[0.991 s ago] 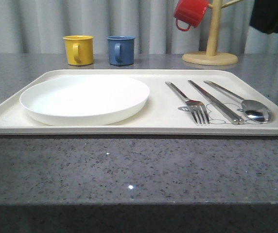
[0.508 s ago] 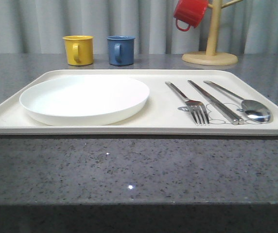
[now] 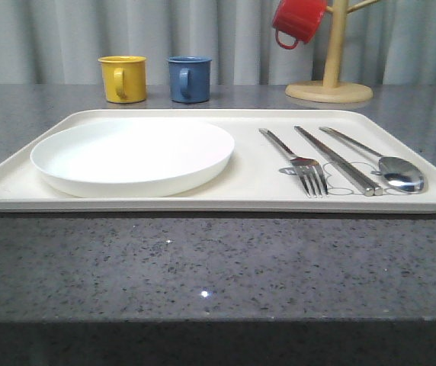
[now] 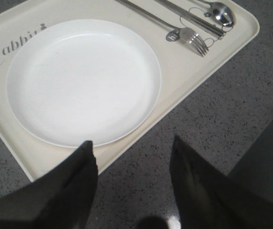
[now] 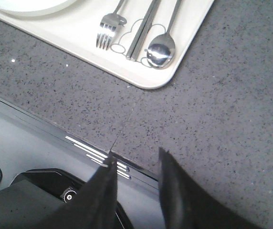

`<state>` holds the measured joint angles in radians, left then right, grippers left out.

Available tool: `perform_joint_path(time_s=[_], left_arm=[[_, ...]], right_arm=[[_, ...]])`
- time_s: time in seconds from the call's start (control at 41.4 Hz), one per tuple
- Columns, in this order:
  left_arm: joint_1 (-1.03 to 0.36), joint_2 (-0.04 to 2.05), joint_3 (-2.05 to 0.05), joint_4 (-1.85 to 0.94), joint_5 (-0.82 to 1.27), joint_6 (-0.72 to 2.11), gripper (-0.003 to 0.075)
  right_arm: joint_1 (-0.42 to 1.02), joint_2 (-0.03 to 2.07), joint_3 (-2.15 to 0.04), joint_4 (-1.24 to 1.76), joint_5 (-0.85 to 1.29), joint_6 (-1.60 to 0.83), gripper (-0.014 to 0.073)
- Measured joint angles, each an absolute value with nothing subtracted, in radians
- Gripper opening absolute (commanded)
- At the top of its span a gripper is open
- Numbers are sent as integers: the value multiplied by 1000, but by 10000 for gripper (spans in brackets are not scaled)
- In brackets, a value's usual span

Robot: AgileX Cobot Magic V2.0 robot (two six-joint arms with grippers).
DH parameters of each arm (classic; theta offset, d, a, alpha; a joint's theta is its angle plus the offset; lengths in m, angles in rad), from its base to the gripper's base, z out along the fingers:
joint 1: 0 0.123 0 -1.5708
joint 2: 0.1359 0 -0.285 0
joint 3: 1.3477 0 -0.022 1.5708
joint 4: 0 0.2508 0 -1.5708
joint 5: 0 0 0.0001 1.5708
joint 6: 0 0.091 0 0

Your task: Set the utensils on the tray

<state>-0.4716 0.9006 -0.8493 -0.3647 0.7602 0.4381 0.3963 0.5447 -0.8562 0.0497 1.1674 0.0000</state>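
The left gripper (image 4: 131, 157) hangs with its jaws spread and empty above the counter (image 4: 232, 124), just off the tray's (image 4: 232, 47) near edge by the plate (image 4: 81, 81). The right gripper (image 5: 136, 164) is likewise parted, holding nothing, over the counter's front edge. The fork (image 3: 302, 164), the flat piece (image 3: 338, 162) and the spoon (image 3: 389, 166) lie side by side on the tray's right part.

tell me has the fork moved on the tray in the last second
No. The fork lies where it did, between the white plate and the long flat piece on the tray.
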Motion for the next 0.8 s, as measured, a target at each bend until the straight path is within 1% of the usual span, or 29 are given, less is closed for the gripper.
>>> perform_joint_path(time_s=[0.073, 0.193, 0.242, 0.266, 0.798], left_arm=[[-472, 901, -849, -363, 751, 438, 223], [-472, 901, -849, -363, 749, 438, 37], [-472, 901, -849, -363, 749, 438, -18], [-472, 901, -849, -363, 749, 438, -17], [-472, 901, -849, -360, 749, 438, -18]], right_arm=[[396, 545, -850, 50, 1165, 0, 131], [396, 545, -841, 52, 1161, 0, -37], [396, 545, -841, 52, 1157, 0, -77], [396, 545, -841, 53, 1154, 0, -67], [396, 545, -839, 59, 1121, 0, -71]])
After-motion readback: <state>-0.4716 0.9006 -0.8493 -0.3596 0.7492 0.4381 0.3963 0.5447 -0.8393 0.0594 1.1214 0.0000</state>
